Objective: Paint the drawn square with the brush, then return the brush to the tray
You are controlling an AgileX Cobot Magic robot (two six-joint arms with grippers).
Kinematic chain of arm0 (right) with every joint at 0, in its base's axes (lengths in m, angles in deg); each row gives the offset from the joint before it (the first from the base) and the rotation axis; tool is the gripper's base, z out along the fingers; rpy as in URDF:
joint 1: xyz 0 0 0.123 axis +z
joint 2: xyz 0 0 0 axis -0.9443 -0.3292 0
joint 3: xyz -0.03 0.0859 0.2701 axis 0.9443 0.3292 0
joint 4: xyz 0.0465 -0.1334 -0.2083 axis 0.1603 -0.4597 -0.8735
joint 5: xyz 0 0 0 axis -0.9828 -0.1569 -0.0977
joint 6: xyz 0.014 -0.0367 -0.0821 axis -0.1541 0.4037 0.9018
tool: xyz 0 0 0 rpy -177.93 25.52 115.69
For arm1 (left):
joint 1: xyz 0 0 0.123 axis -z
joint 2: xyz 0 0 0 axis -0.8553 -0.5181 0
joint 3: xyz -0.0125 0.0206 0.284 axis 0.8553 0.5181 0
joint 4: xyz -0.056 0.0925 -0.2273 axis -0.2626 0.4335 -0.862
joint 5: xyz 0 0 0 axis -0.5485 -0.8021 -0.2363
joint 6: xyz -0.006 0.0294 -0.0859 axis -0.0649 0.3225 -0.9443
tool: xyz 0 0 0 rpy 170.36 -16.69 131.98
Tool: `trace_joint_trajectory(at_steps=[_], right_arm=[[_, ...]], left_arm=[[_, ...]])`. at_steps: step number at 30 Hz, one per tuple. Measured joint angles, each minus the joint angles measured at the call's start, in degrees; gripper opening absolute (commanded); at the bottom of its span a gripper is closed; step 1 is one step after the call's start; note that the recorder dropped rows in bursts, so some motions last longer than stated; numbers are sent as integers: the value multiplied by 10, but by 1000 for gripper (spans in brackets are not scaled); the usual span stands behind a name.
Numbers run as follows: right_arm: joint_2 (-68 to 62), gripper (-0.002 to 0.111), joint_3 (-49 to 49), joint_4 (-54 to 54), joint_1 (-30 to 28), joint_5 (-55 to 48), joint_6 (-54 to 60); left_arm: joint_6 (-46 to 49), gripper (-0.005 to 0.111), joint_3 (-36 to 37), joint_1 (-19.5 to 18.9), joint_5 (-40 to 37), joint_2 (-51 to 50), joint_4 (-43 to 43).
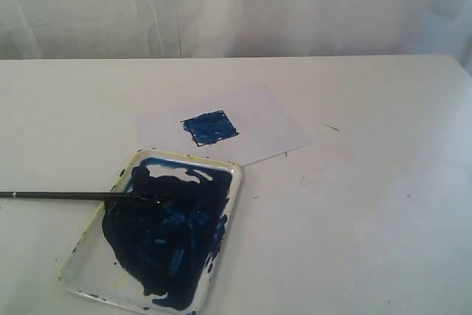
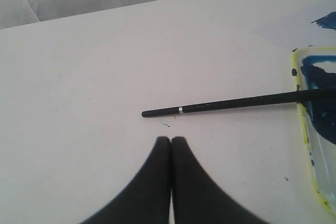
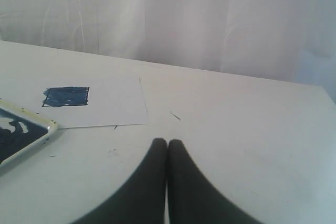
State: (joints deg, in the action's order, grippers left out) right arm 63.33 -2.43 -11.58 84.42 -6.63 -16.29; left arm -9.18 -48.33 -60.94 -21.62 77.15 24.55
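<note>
Closed and empty, the left gripper [image 2: 171,140] is parked by the brush [image 1: 66,196], laid across the tray [image 1: 237,175] rim, handle toward 9 o'clock, tip in paint, likely sparing the table [image 1: 369,219]. The square [image 1: 210,127] at the tray's 12 o'clock is filled blue. The right gripper [image 3: 167,142] is closed, empty.

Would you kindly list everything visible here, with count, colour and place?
table: one, white, underneath.
curtain: one, white, behind the table.
paper sheet: one, white, behind the tray.
drawn square: one, black outline filled blue, on the paper sheet.
tray: one, white with yellowish rim, smeared dark blue, front left of the table.
brush: one, black, tip in the tray, handle out over its left rim.
left pincer: one, black, shut, empty, near the brush's handle end.
right pincer: one, black, shut, empty, above the table.
</note>
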Motion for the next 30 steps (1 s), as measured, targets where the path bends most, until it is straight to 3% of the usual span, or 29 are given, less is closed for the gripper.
trace_joint_trajectory(at_steps=[8, 20, 30], right_arm=[[0, 0, 0, 0, 0, -1, -1], [0, 0, 0, 0, -95, -1, -1], [0, 0, 0, 0, -106, -1, -1]], left_arm=[[0, 0, 0, 0, -7, 0, 0], [0, 0, 0, 0, -9, 0, 0], [0, 0, 0, 0, -9, 0, 0]])
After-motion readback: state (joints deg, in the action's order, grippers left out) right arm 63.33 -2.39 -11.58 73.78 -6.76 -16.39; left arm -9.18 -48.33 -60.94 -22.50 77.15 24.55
